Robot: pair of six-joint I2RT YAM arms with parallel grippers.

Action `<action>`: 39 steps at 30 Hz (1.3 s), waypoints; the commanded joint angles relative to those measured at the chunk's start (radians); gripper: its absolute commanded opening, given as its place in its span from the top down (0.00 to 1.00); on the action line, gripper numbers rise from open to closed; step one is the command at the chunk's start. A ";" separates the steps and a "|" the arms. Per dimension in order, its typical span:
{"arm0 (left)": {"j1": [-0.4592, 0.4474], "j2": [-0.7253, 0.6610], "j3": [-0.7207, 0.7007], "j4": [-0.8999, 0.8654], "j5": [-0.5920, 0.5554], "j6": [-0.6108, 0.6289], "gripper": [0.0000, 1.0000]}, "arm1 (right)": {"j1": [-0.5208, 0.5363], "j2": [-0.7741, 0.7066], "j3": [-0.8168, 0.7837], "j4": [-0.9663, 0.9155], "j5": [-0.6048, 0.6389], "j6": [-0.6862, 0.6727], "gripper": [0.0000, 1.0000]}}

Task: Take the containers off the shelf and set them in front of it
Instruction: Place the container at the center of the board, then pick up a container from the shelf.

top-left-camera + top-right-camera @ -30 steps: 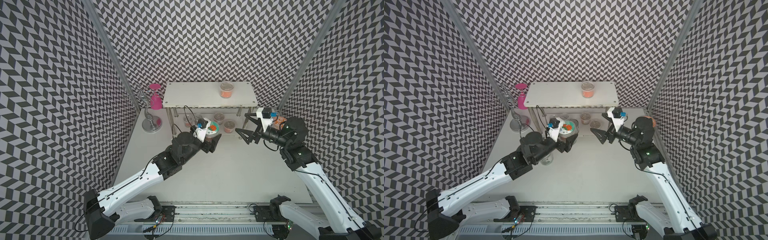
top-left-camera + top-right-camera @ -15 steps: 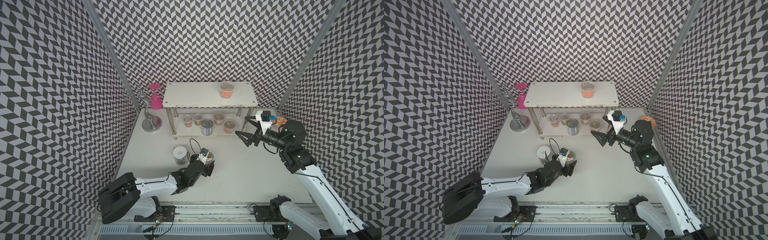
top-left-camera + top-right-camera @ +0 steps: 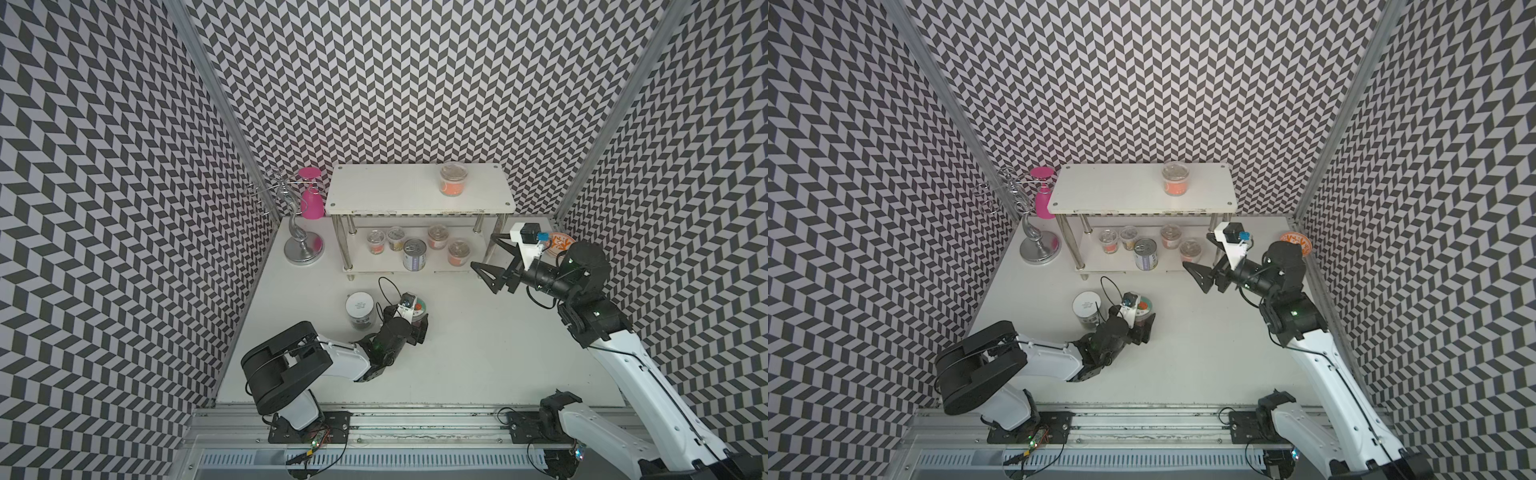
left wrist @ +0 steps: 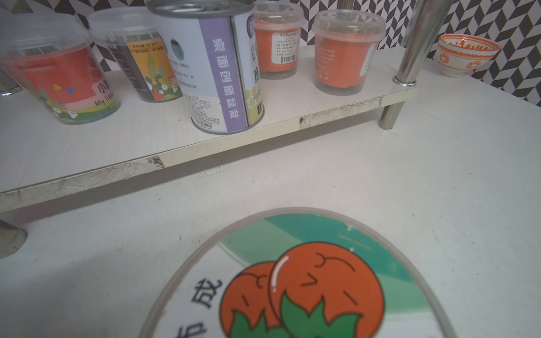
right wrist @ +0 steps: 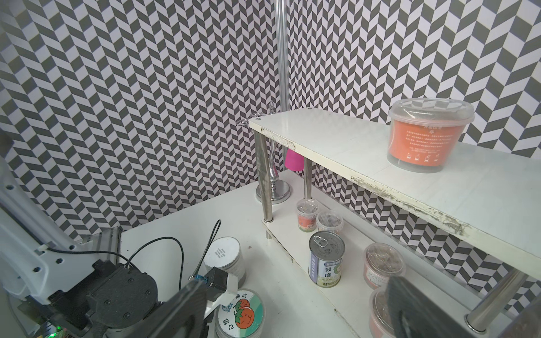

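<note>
Your left fingers (image 3: 420, 330) stand wide, clasped on the tomato-lidded jar (image 3: 419, 306), low in front of the shelf (image 3: 395, 191). You cannot tell whether it rests on the bench (image 3: 478, 353). Beside it stands the white-lidded jar (image 3: 360, 307), dark inside. Your right fingers (image 3: 484, 272) gape empty near the shelf's right end. Six containers sit on the shelf: one orange-labelled cup (image 3: 452, 179) on top, then four cups (image 3: 437, 237) and one tin can (image 3: 414, 254) below, with labels hiding their contents.
</note>
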 commanded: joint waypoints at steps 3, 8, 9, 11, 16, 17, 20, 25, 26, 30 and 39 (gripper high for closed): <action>0.028 0.060 0.029 0.101 0.056 0.010 0.14 | 0.006 0.014 0.008 0.029 0.020 -0.023 0.00; 0.033 0.070 0.031 0.093 0.071 0.007 0.08 | 0.004 0.019 0.009 0.022 0.033 -0.041 0.00; 0.033 0.071 0.035 0.085 0.073 0.010 0.06 | 0.005 0.020 0.008 0.024 0.034 -0.043 0.00; 0.032 0.071 0.042 0.074 0.076 0.011 0.02 | 0.004 0.023 0.008 0.027 0.034 -0.043 0.00; 0.032 0.039 0.055 0.041 0.082 0.023 0.00 | 0.003 0.028 0.010 0.029 0.033 -0.042 0.00; 0.031 0.031 0.059 0.033 0.084 0.025 0.00 | 0.001 0.026 0.011 0.030 0.032 -0.042 0.00; 0.031 0.005 0.072 -0.004 0.092 0.023 0.00 | -0.002 0.022 0.009 0.031 0.032 -0.041 0.01; 0.030 -0.086 0.092 -0.111 0.081 0.038 0.00 | -0.007 0.014 0.011 0.027 0.034 -0.041 0.01; 0.030 -0.106 0.098 -0.132 0.082 0.046 0.00 | -0.007 0.014 0.011 0.028 0.034 -0.042 0.00; 0.028 -0.192 0.142 -0.259 0.091 0.066 0.00 | -0.009 0.009 0.011 0.031 0.029 -0.038 0.00; 0.084 -0.379 0.451 -0.609 0.303 0.184 0.00 | -0.012 -0.005 0.009 0.030 0.006 -0.018 0.00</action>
